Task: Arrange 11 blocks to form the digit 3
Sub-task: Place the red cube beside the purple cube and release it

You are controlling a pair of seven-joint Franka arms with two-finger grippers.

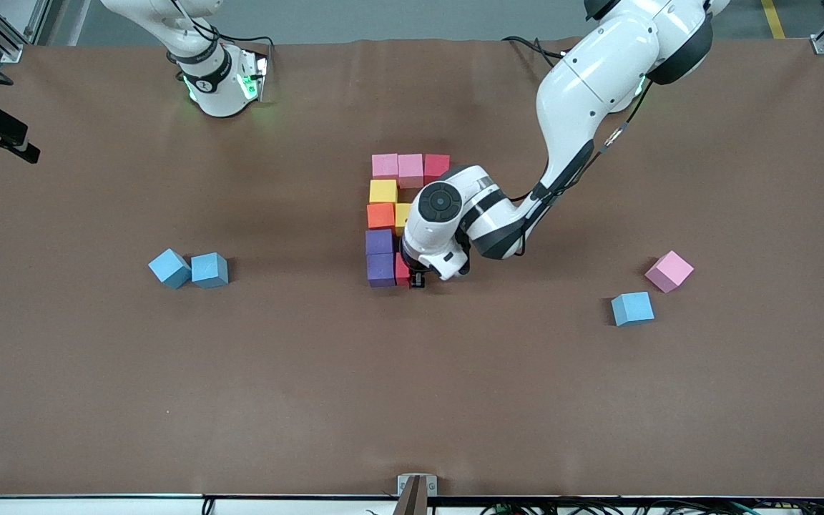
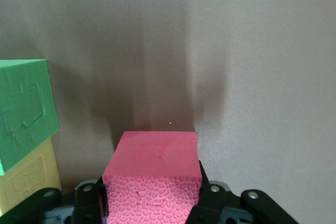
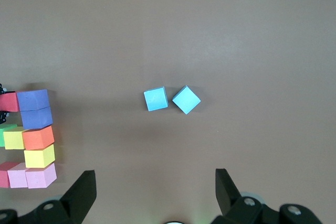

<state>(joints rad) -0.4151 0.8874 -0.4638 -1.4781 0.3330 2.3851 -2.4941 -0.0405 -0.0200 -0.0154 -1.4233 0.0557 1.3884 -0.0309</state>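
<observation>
Looks like you're on the bottom bar of the digit 3 [image 1: 398, 222], which sits dead centre of the front view. Your left claw [image 1: 415, 279] is down at the lower end of the figure, clenched on a red block [image 1: 402, 272]. That block is tucked against the lower purple block [image 1: 381, 270]. From the left wrist view the red block [image 2: 155, 156] looks like it's on the surface [image 1: 412, 400] or just about, though I can't tell if it's fully seated.

My guess for the next move: let go, lift straight up so you don't drag the neighbours, then fetch one more cube to finish that bottom bar. There are loose light blue blocks [image 1: 631, 308] lying well apart from the figure, any of which would do.

Your right claw [image 3: 155, 192] is spread wide with nothing in it. It's parked near the left edge of the front frame, just waiting.

Hard to see:
- The left arm covers the end of the middle bar in the front view.
- The green block [image 2: 23, 111] only shows at the edge of the left wrist frame, next to a yellow block [image 2: 26, 174].
- I can't make out whether the red block is flush with the purple one.
</observation>
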